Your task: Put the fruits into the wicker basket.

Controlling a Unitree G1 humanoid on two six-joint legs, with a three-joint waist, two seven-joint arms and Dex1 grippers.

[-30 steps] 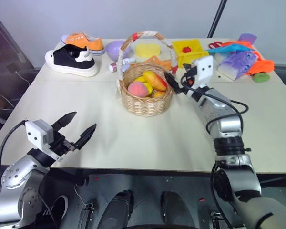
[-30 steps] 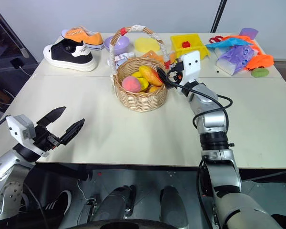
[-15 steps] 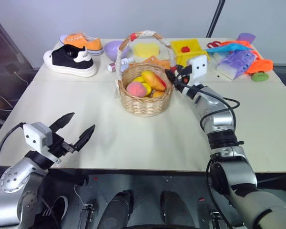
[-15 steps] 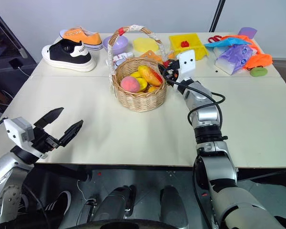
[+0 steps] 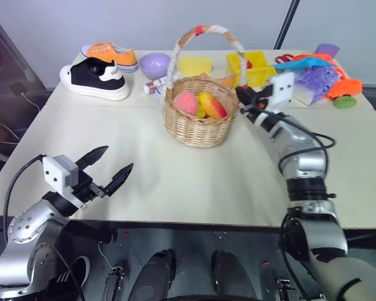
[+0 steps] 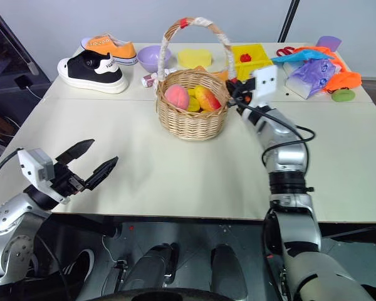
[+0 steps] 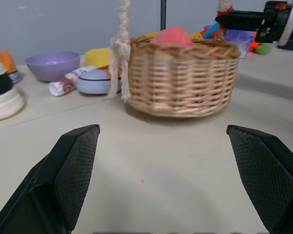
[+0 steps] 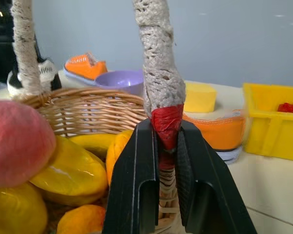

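The wicker basket (image 5: 197, 128) stands mid-table with its tall taped handle (image 5: 207, 29) arching over it. A pink peach (image 5: 185, 103) and a red-to-yellow mango (image 5: 213, 105) lie inside it among other yellow fruit. My right gripper (image 5: 243, 95) is at the basket's right rim. In the right wrist view it (image 8: 165, 129) is shut on the red-taped foot of the handle, with the peach (image 8: 17, 141) beside it. My left gripper (image 5: 117, 158) hovers open and empty near the table's front left, facing the basket (image 7: 180, 73).
Behind the basket are a black-and-white shoe (image 5: 94, 80), an orange shoe (image 5: 109, 55), a lilac bowl (image 5: 155, 64), a yellow sponge (image 5: 194, 64) and a yellow bin (image 5: 254, 68). Coloured bags and toys (image 5: 319, 78) crowd the back right corner.
My right gripper has shut on the handle's lower end and shifted right. The basket has moved slightly right with it and turned, and its fruits have shifted. The left gripper stayed put.
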